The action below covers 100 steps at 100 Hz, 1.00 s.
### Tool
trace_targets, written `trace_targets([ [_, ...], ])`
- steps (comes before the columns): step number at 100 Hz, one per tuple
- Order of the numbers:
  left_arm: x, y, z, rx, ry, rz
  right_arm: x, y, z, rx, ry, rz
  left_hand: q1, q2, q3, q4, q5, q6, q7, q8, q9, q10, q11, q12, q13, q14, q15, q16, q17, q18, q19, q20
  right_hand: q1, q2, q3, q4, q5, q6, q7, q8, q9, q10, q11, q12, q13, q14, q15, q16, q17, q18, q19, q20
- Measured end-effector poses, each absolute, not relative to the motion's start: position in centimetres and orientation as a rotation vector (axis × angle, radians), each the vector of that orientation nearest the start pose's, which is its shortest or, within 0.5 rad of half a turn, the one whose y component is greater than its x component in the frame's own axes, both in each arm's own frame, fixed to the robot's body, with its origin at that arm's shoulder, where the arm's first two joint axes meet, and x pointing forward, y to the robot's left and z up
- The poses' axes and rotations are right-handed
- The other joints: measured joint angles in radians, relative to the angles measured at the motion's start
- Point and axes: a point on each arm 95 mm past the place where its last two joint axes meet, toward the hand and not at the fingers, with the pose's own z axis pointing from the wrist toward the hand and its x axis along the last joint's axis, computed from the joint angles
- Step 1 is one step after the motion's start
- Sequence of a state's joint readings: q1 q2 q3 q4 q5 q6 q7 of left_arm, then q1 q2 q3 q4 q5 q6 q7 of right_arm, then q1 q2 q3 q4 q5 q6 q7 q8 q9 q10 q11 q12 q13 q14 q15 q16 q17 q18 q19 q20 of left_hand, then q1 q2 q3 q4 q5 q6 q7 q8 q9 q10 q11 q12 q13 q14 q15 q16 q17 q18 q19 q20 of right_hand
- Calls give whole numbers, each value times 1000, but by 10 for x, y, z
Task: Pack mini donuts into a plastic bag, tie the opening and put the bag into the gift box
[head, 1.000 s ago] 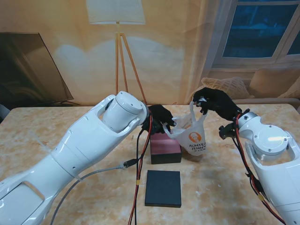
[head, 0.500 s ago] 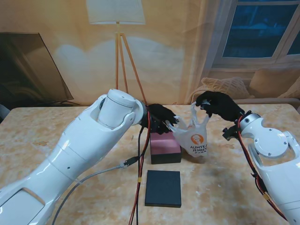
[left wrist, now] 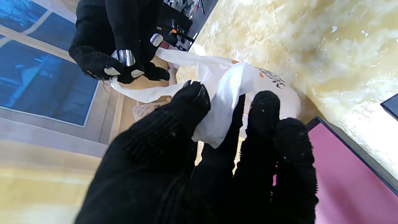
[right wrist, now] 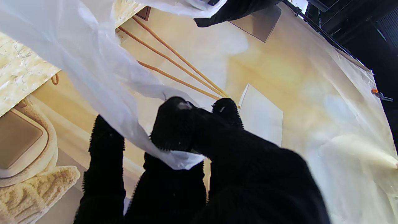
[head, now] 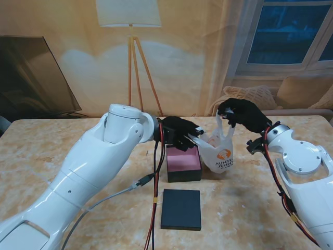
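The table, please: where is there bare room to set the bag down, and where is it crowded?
Bare patches of table: the whole left side beyond the left arm, and the strip between the black lid and the right arm. Crowded: the middle, where the left hand and right hand each pinch a handle of the bag beside the open pink-lined box.

Glossy white rounded arm shells (head: pixel 88 172) are seen, each ending in a five-fingered hand covered by a black knitted glove (head: pixel 179 133) (head: pixel 240 114). Red and black cables (head: pixel 154 198) and a grey cable (head: pixel 99 200) are routed alongside the shells.
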<state>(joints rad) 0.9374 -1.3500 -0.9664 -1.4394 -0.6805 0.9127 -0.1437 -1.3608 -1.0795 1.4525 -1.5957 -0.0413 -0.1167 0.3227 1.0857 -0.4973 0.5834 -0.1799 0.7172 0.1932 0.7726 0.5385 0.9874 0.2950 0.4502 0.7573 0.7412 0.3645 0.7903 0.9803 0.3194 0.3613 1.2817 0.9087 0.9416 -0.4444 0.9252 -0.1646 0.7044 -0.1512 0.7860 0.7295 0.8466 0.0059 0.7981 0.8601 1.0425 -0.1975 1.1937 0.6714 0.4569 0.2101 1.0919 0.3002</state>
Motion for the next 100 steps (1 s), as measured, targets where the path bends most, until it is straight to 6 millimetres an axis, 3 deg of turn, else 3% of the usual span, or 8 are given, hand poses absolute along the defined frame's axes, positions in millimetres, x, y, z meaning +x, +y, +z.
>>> trace_targets([
  [28, 491, -159, -202, 2280, -725, 1066, 467, -61, -197, -1892, -1132, -2397, 24, 24, -35, 10, 75, 29, -100, -58, 1, 0, 43, 5, 3, 0, 28, 8, 7, 1, 8, 9, 0, 0, 0, 0, 0, 0, 0, 0, 0, 0, 0, 0, 0, 0, 0, 0, 6, 0, 0, 6],
  [45, 493, -164, -196, 2236, -750, 1066, 467, -63, -196, -1880, -1137, -2402, 25, 27, -39, 10, 76, 46, -144, -93, 2, 0, 71, 38, 14, 0, 52, 27, 19, 1, 22, 12, 0, 0, 0, 0, 0, 0, 0, 5, 0, 0, 0, 0, 0, 0, 1, 0, 9, 0, 0, 8],
  [70, 495, -175, -185, 2164, -792, 1034, 461, -71, -190, -1829, -1157, -2437, 47, 88, -101, 21, 75, 50, -239, -93, -13, 0, 122, 97, 13, 0, 90, 79, 12, 1, 43, 36, -1, 0, 1, 0, 1, 0, 0, 8, 0, 0, 0, 0, 0, 0, 2, 0, 14, 0, 1, 17],
  [87, 493, -177, -179, 2111, -849, 1025, 460, -72, -190, -1818, -1183, -2429, 5, 117, -121, 21, 47, 50, -369, -77, -160, 5, 102, 94, -59, -2, 85, 93, -62, -10, 20, 45, -6, 0, 11, 0, 13, 0, 0, 8, 0, 0, 0, 2, 1, 0, 2, 0, 22, 0, 2, 19],
  [95, 494, -174, -180, 2113, -844, 1019, 460, -72, -191, -1825, -1184, -2421, -32, 140, -136, 30, 35, 43, -430, -63, -268, 23, 102, -54, -121, -2, 50, 103, -119, -23, -30, 48, -10, 0, 16, 0, 15, 0, 0, 8, 0, 0, 0, 13, 2, 0, 2, 0, 22, 0, 2, 19],
  [100, 495, -171, -182, 2115, -844, 1017, 460, -72, -192, -1831, -1182, -2415, -49, 149, -140, 30, 34, 34, -438, -55, -319, 31, 88, -83, -163, -2, 29, 103, -152, -30, -63, 48, -10, 0, 17, 0, 15, 0, 0, 8, 0, 0, 0, 13, 1, 0, 3, 0, 22, 0, 2, 19],
])
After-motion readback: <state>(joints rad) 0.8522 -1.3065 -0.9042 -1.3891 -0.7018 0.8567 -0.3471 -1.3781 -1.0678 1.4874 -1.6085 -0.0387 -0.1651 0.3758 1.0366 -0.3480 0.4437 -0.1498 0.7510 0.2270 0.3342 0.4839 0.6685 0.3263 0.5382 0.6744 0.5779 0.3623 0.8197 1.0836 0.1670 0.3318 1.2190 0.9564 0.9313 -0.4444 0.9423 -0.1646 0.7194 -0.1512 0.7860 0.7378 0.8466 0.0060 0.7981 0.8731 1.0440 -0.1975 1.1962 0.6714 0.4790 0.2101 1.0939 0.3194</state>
